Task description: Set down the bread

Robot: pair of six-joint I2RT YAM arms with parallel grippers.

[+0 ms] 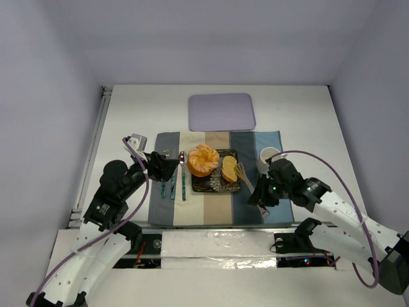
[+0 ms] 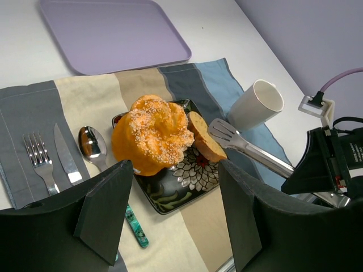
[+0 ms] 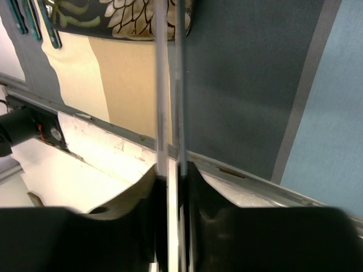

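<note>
The bread point(image 1: 228, 169) point(image 2: 204, 137), a small golden slice with a brown crust, lies on the black floral plate point(image 1: 212, 184) point(image 2: 187, 182), leaning against a big orange ridged pastry point(image 1: 203, 160) point(image 2: 152, 133). My right gripper point(image 1: 261, 194) point(image 3: 173, 175) is shut on the handle of metal tongs point(image 1: 245, 178) point(image 2: 249, 150) point(image 3: 168, 85). The tongs' arms are pressed together, and their tip rests by the bread's right edge. My left gripper point(image 1: 167, 167) point(image 2: 176, 209) is open and empty, hovering above the cutlery left of the plate.
A striped placemat point(image 1: 192, 211) lies under the plate. A fork point(image 2: 38, 158), knife point(image 2: 65, 156) and spoon point(image 2: 91, 144) lie on its left part. A white cup point(image 1: 270, 155) point(image 2: 255, 105) stands right of the plate. A lilac tray point(image 1: 222, 110) point(image 2: 113, 31) sits behind.
</note>
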